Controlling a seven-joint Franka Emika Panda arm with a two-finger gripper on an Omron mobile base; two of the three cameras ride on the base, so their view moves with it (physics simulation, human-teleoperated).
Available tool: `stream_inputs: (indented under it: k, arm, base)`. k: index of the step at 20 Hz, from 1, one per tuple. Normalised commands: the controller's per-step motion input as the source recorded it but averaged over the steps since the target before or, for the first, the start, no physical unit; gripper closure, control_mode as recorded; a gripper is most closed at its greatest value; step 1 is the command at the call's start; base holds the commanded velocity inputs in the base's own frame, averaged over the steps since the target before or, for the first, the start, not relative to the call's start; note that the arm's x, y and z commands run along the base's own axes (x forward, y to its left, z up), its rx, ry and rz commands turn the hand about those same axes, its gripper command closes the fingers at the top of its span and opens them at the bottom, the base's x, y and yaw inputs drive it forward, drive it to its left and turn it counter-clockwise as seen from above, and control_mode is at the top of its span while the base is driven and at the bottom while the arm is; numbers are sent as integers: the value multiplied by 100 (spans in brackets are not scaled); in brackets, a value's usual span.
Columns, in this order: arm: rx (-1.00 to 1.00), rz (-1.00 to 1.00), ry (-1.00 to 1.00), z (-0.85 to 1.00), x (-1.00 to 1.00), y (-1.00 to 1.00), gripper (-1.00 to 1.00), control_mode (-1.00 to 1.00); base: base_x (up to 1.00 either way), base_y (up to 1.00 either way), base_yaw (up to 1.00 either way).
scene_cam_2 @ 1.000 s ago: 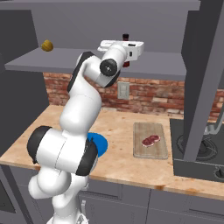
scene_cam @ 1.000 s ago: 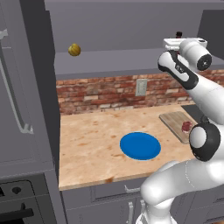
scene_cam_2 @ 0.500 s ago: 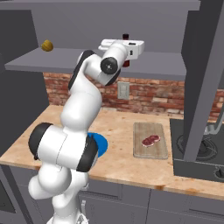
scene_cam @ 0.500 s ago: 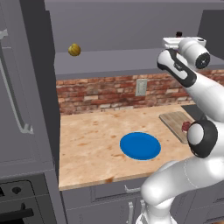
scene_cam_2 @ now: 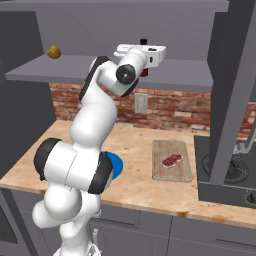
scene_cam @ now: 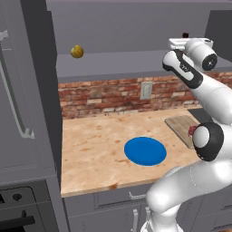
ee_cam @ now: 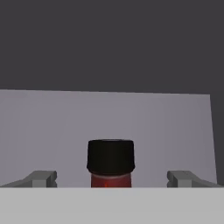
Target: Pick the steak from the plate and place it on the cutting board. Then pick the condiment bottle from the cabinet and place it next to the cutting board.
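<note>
up at the cabinet [scene_cam_2: 200,75] shelf, the gripper [ee_cam: 111,179] sits level with the bottle [ee_cam: 110,162], its jaws spread as wide as they go and closed on nothing. from the hand view the bottle's black cap and a strip of its red body stand upright between the two fingertips [ee_cam: 43,178], with clear space on either side, so neither pad touches it; the grey back wall of the cabinet rises behind. from the right base view the arm reaches up from the lower left to the shelf front, and the bottle [scene_cam_2: 144,44] shows only as a dark cap and a sliver of red behind the white hand. from the left base view a small dark cap [scene_cam: 185,35] peeks above the hand at the same spot. a yellowish round fruit [scene_cam_2: 54,52] rests on the same shelf, well apart to the left. down on the wooden counter [scene_cam: 95,149], the steak [scene_cam_2: 172,160] lies flat on the board [scene_cam_2: 172,171], slightly off its middle, toward the stove side. the blue plate [scene_cam: 145,151] lies bare on the counter, apart from the board and to its left; in the right base view the arm's lower links cover most of it. a brick backsplash [scene_cam: 104,95] with a wall outlet [scene_cam: 145,90] runs behind the counter, and a dark stove top [scene_cam_2: 227,175] sits just beside the board on its right.
</note>
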Motion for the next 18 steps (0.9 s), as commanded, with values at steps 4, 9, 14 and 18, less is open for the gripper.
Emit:
stream_inputs:
  k: [4, 9, 14, 18]
  arm:
    - [0, -1, 0, 0, 2, -4, -100, -100]
    - [0, -1, 0, 0, 5, -2, -100, -100]
    - [0, -1, 0, 0, 6, 0, -100, -100]
    - [0, -1, 0, 0, 9, 0, -100, -100]
  base:
    - [0, 0, 0]
    - [0, 0, 0]
    - [0, 0, 0]
    - [0, 0, 0]
